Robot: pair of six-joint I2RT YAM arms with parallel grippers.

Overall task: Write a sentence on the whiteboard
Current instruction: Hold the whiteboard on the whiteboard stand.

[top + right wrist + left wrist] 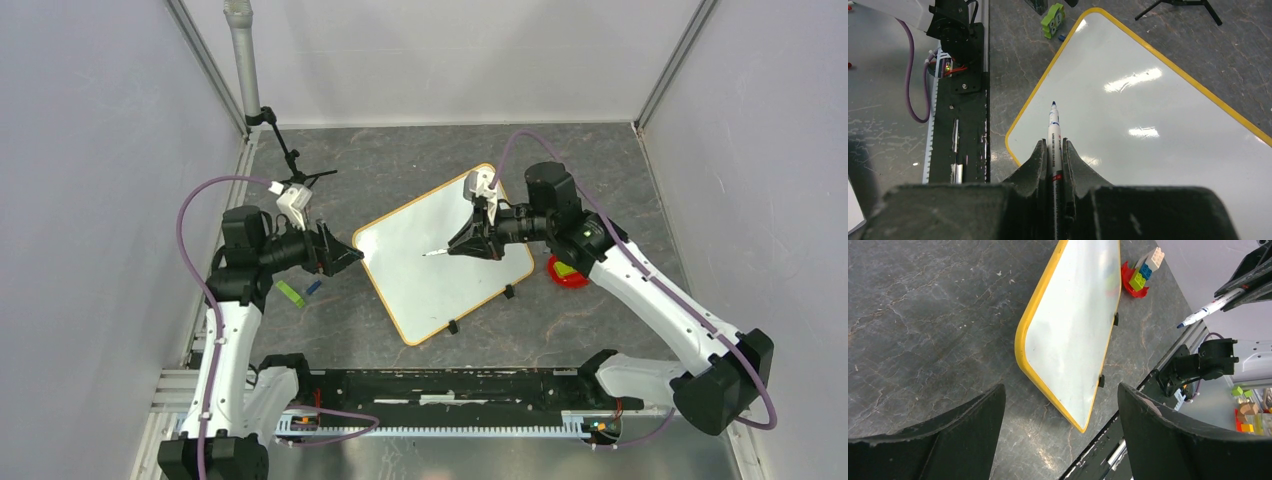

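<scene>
- Found the whiteboard [425, 290] lying flat on the dark table [620, 180], set askew, yellow-edged all round.
- Saw no sentence on the whiteboard: blank and glossy in all three views. Judged the writing not yet begun.
- Found the right gripper [462, 247] over the whiteboard's middle, pinched tight on a marker [1053, 132], cap off, blue tip pointing towards the whiteboard's left side.
- Judged the tip clear of the whiteboard's surface, going by the left wrist view. Could not confirm this from above.
- Found the left gripper [1059, 395] just off the whiteboard's left corner, spread wide, holding nothing.
- Noted a red dish of toy blocks [567, 272] just beside the whiteboard's right edge, and small black clips [509, 291] on its near-right edge.
- Recommended for the step in hand:
  - Lower the tip gently, only to first contact.
  - Start close to one short edge of the whiteboard, leaving room for two lines.
  - Keep pressure light and even, to avoid sliding a whiteboard apparently held by nothing.
  - Press the left gripper onto the whiteboard's rim against any shifting.
  - Keep every stroke inside the yellow edge and away from the dish.
</scene>
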